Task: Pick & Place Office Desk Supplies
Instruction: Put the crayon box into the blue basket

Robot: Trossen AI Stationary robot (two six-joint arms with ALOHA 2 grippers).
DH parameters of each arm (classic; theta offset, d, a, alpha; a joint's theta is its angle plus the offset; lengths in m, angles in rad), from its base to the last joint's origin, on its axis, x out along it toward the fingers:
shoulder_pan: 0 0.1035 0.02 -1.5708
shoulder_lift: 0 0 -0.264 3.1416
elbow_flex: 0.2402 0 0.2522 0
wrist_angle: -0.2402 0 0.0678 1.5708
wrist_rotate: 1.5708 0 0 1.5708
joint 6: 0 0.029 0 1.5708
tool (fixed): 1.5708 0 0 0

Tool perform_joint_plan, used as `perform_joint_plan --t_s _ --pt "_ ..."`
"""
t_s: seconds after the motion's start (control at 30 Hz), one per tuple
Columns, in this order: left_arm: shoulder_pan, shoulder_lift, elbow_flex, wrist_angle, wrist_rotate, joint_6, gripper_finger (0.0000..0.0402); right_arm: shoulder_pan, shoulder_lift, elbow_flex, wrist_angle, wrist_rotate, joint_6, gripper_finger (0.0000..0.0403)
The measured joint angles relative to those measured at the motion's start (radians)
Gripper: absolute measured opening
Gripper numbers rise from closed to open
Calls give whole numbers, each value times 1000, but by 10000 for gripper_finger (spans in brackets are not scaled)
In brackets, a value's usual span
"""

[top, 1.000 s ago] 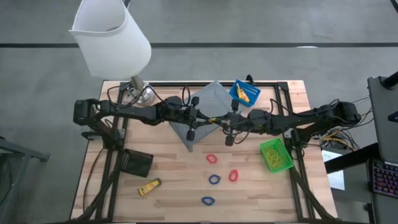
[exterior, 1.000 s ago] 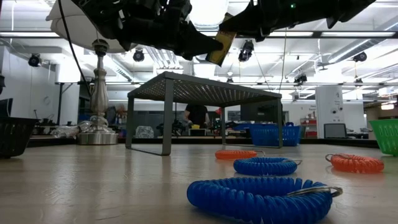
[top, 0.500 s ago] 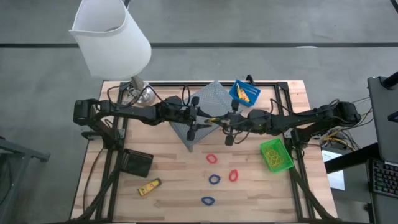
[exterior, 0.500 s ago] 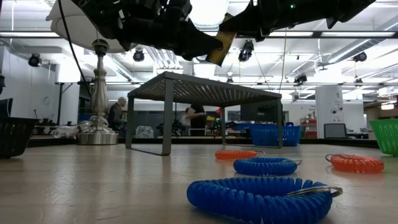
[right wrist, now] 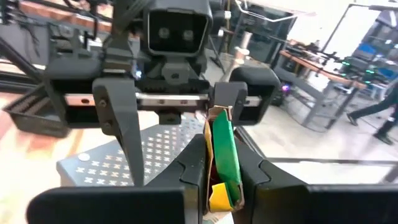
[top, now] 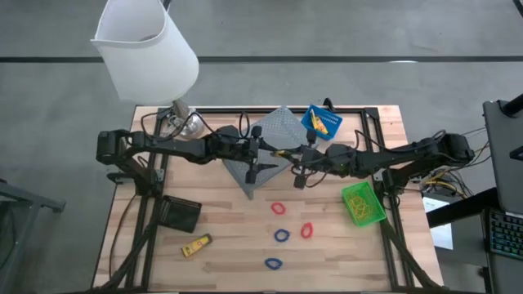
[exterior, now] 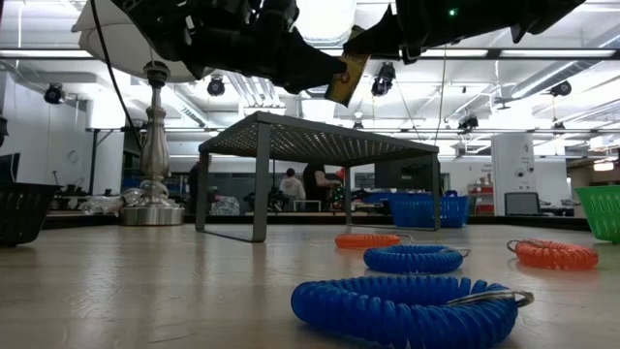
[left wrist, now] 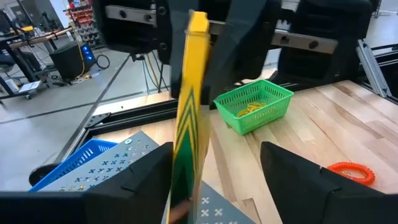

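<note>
A large workshop hall with ceiling lights lies behind the wooden table (top: 229, 245), and in the low view some people (exterior: 302, 186) stand far off at the benches. On the table stands a grey perforated metal stand (top: 274, 131), and a lamp (top: 147, 53) with white shade is at the far left corner.

Both arms meet above the stand, near the middle of the table. The left gripper (top: 260, 157) has its fingers spread wide; in its wrist view the two dark fingers stand apart on both sides of the yellow piece (left wrist: 189, 118) and do not press it. The right gripper (top: 296, 161) is closed on this piece: in the right wrist view its fingers clamp the lower end, and the piece stands upright between them, showing a green and yellow face. It is held in the air, above the stand's top. No writing on it can be read.

A second yellow piece (top: 196, 245) lies on the table near the front left, with dark marks too small to read. The black bin (top: 181, 214) is just behind it. The blue bin (top: 321, 121) at the far side has yellow things inside, and the green bin (top: 362, 202) at the right too. Two red loops (top: 279, 208) (top: 306, 230) and two blue loops (top: 281, 236) (top: 273, 263) lie apart from each other on the front part of the table.
</note>
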Motion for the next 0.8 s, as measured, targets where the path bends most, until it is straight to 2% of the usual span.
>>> perform_joint_plan --t_s 0.1,0.23,0.3,0.37,0.47,0.57,0.7,0.8 --pt "0 0 9 1 -42 0 239 0 -16 0 -12 15 0 34" --pt "-1 0 14 3 -203 0 237 -1 -60 -1 -35 29 3 34" --pt "0 0 16 3 -274 -7 236 2 -87 -1 -53 79 6 34" --pt "0 -1 16 2 -316 -22 236 8 -115 -1 -75 181 6 34" --pt "0 0 16 -1 -326 -30 236 8 -158 -1 -104 354 7 34" --pt "-1 -1 16 -1 -327 -27 236 4 -209 -1 -146 479 4 34" --pt "-1 -9 16 -3 -330 -27 233 -5 -286 8 -222 596 -16 34" --pt "-1 -10 16 -2 -330 -27 229 -31 -341 41 -280 641 7 34"
